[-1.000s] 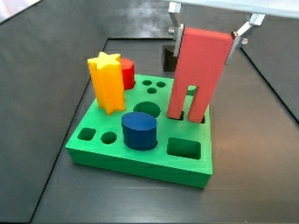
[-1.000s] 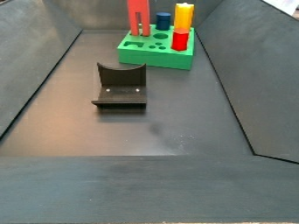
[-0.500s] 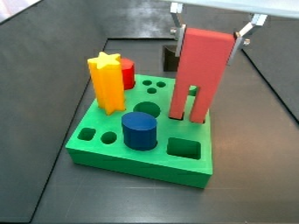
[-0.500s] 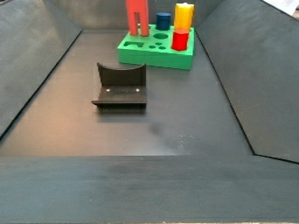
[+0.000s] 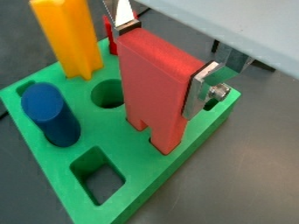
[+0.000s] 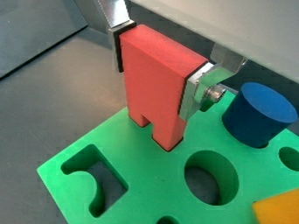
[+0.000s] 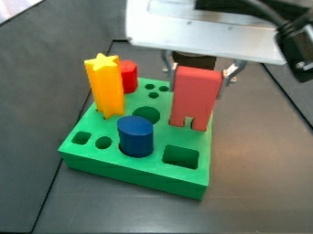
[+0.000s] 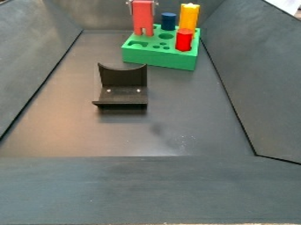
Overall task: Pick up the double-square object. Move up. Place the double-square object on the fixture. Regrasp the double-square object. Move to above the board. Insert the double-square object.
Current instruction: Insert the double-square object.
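Note:
The double-square object (image 7: 196, 96) is a red block standing upright, notched end down, on the green board (image 7: 123, 163). My gripper (image 7: 199, 69) is shut on its upper part. In both wrist views the silver fingers (image 5: 205, 86) (image 6: 198, 91) press the flat sides of the double-square object (image 5: 156, 87) (image 6: 158, 87). Its notched end meets the board's top (image 6: 135, 162) near one edge. The block hides whether that end sits inside a hole. The dark fixture (image 8: 120, 85) stands bare on the floor, nearer than the board (image 8: 159, 55) and gripper (image 8: 143, 5).
On the board stand a yellow star prism (image 7: 105, 87), a blue cylinder (image 7: 135, 137) and a red cylinder (image 7: 128, 75). Open holes lie around the block: a round one (image 6: 211, 175) and a square one (image 5: 97, 173). Sloping dark walls (image 8: 241, 79) enclose the floor.
My gripper has come down with the red block, so the wrist body now fills the top of a side view. The block stands lower on the board. The board looks slightly shifted.

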